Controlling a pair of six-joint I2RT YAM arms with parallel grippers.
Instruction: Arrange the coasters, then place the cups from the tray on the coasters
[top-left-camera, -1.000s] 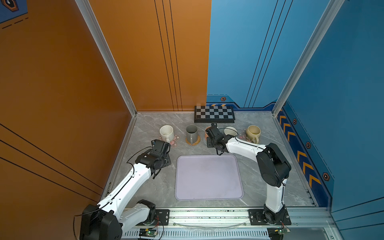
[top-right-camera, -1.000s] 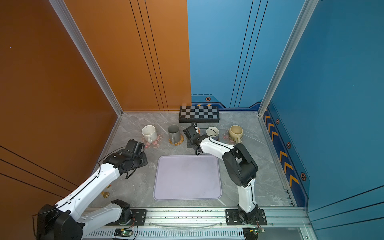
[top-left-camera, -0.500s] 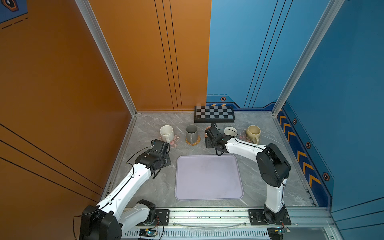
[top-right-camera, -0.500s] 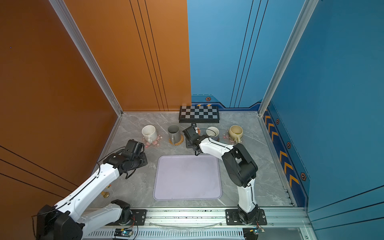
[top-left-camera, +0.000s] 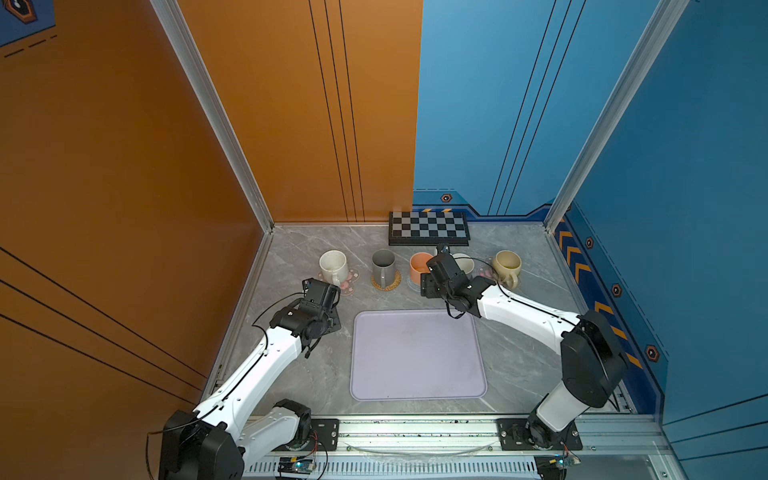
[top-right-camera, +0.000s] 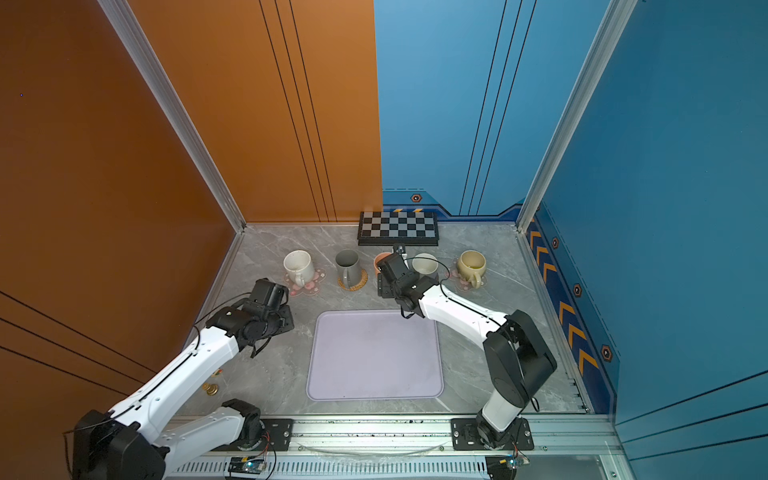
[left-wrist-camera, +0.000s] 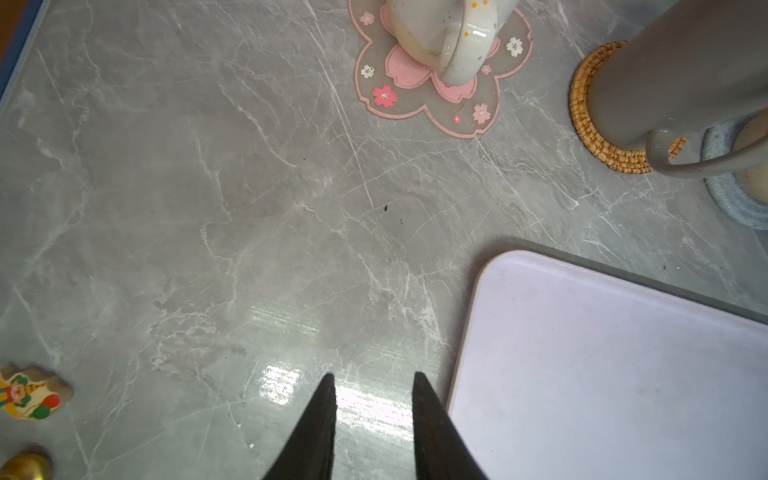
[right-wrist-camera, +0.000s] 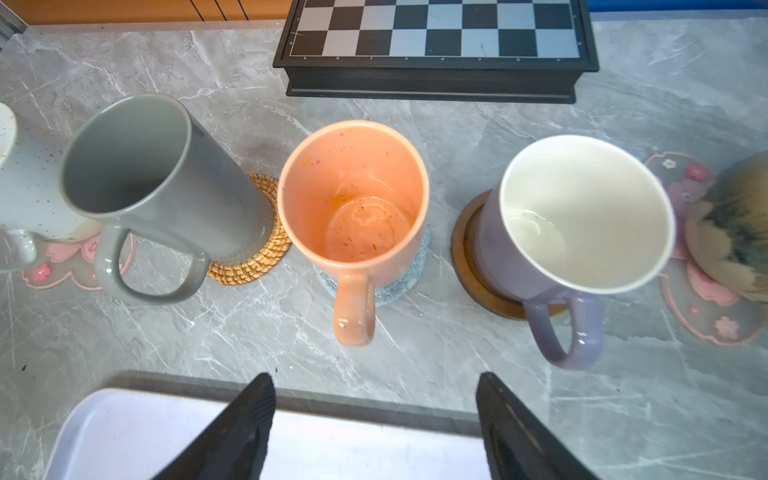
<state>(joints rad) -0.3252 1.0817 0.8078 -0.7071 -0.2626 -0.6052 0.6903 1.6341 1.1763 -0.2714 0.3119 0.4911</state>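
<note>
A: Right tool status?
B: Released, empty — orange cup stands upright just ahead of it on the spiral coaster.
A: Left tool?
B: Parted, empty, over the surface — tray beside it.

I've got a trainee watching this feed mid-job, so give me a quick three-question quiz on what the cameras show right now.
1. True or false: the tray has no cups on it.
2. What does the orange mug stand on? A) a cork square B) the grey-blue spiral coaster C) a folded napkin
3. Fill in: the right claw is ____, with nothing between its jaws.

Key: 1 true; 2 B; 3 open.
</note>
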